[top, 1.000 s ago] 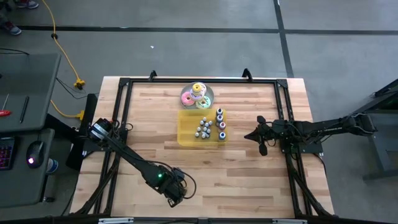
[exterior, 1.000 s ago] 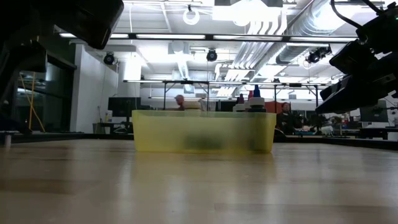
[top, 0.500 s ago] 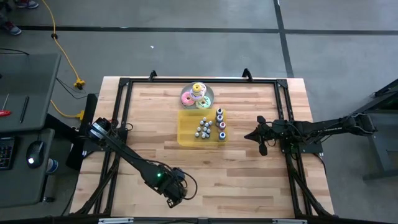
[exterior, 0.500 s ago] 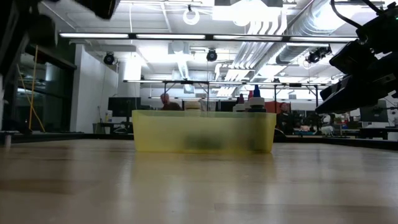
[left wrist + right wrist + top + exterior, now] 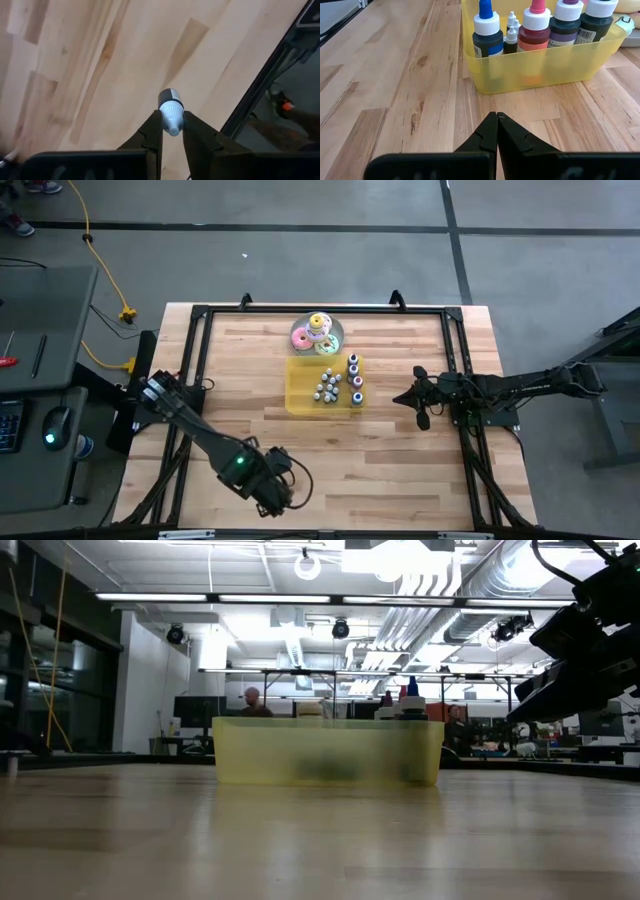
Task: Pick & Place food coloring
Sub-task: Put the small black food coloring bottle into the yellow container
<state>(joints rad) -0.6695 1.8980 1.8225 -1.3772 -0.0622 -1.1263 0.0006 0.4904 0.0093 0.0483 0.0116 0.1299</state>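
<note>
Pale wood tabletop [image 5: 400,440] carries everything. At its near-left corner the left end effector [image 5: 172,131] is clenched on one tiny food coloring bottle [image 5: 170,111] by the cap end, lifted clear. It looks light, rigid and slick, so a grip low on the ribbed cap seems safest. The remaining bottles [image 5: 338,385] stand in the yellow tray [image 5: 298,392]. The right end effector [image 5: 497,131] hangs closed and empty beside it.

1. Your left arm reaches diagonally from the table's left edge toward its near edge; the left gripper [image 5: 275,498] sits close to that near edge, left of centre.
2. Its fingers [image 5: 153,131] clamp a small bottle [image 5: 171,111].
3. Your right arm extends in from the right edge; the right gripper [image 5: 402,398] has its fingers pressed together, holding nothing.
</note>
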